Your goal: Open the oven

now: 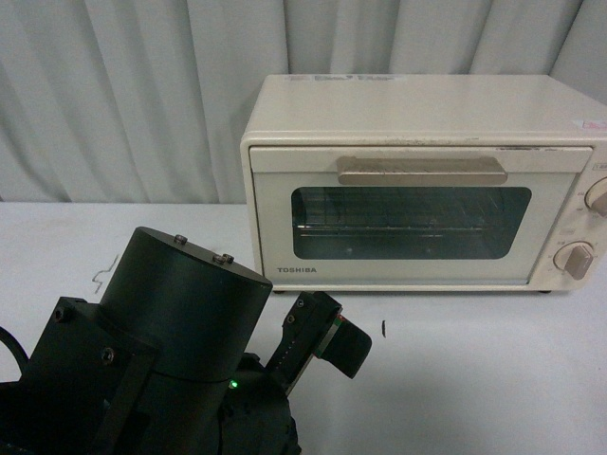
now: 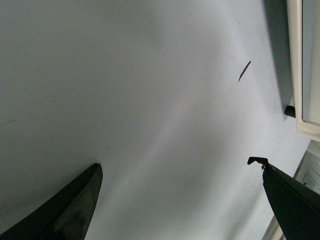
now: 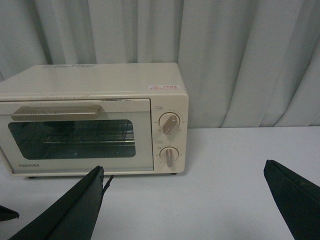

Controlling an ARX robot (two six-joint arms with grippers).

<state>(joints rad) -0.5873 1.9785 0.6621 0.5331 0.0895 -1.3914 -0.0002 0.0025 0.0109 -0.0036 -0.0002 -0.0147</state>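
Observation:
The cream-white TOSHIBA oven (image 1: 417,185) stands on the table against the curtain. Its glass door is shut, with the beige bar handle (image 1: 420,171) across the top and the wire rack visible inside. My left arm fills the lower left of the front view, and its gripper (image 2: 177,164) is open over bare table just in front of the oven's lower left corner (image 2: 300,75). My right gripper (image 3: 183,166) is open and empty, facing the oven (image 3: 95,125) from a distance, level with its two knobs (image 3: 170,123). The right arm is out of the front view.
A white table (image 1: 493,379) carries the oven. A small dark mark (image 1: 383,328) lies on it in front of the door. A pale pleated curtain (image 1: 123,95) hangs close behind. Open table stretches to the oven's right (image 3: 240,165).

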